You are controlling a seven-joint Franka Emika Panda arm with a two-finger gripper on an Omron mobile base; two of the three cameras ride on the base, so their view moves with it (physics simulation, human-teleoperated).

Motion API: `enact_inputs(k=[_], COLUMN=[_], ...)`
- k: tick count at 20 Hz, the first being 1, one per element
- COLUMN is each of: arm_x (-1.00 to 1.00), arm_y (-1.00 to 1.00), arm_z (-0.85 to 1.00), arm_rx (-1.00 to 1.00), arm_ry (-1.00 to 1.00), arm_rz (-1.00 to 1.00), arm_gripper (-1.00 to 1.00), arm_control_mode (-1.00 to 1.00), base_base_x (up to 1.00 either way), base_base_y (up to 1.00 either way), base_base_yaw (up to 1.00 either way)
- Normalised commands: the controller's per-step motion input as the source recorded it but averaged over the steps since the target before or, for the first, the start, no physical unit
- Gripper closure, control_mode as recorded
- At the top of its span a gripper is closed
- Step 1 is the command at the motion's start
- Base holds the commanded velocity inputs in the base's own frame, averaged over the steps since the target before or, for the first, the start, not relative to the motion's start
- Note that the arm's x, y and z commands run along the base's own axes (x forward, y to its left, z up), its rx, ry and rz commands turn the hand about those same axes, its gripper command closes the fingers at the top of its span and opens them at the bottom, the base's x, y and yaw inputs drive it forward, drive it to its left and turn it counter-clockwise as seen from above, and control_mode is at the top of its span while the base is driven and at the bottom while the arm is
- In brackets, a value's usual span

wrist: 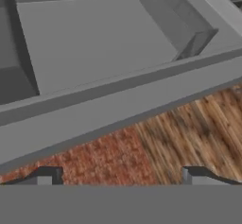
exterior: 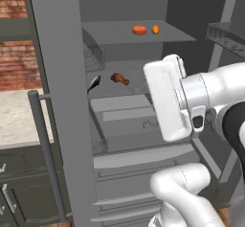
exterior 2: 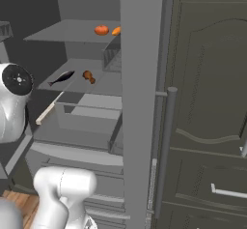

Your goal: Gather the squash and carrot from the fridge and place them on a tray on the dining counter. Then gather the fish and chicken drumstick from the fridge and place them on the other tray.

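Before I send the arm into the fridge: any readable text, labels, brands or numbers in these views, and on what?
None: no legible word, number or brand in any view.
Fridge door and shelves: plain grey, unmarked.
Dark cabinet: plain panels, no lettering.
Faint marks on the drawer front: too blurred to read.

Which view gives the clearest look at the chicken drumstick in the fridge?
The left base view: the chicken drumstick lies unobstructed on the middle shelf, beside the fish. In the right base view it is smaller and darker.
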Motion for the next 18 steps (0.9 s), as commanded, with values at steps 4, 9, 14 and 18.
enact_inputs(k=[4,9,14,18], arm_x=[-0.02,-0.01,-0.03,0.01], arm_y=[-0.44,-0.38,-0.26,-0.15], arm_z=[0.03,-0.09,-0.13,-0.08], arm_rx=[-0.18,-0.20,-0.17,-0.13], arm_ry=[0.14,0.00,-0.18,-0.19], arm_rz=[-0.01,0.04,0.11,0.11], arm_gripper=[-1.00,-1.00,-1.00,-1.00], arm_control_mode=[-1.00,-1.00,-1.00,-1.00], base_base_x=[0.00,0.00,0.00,0.00], base_base_y=[0.00,0.00,0.00,0.00], base_base_yaw=[0.00,0.00,0.00,0.00])
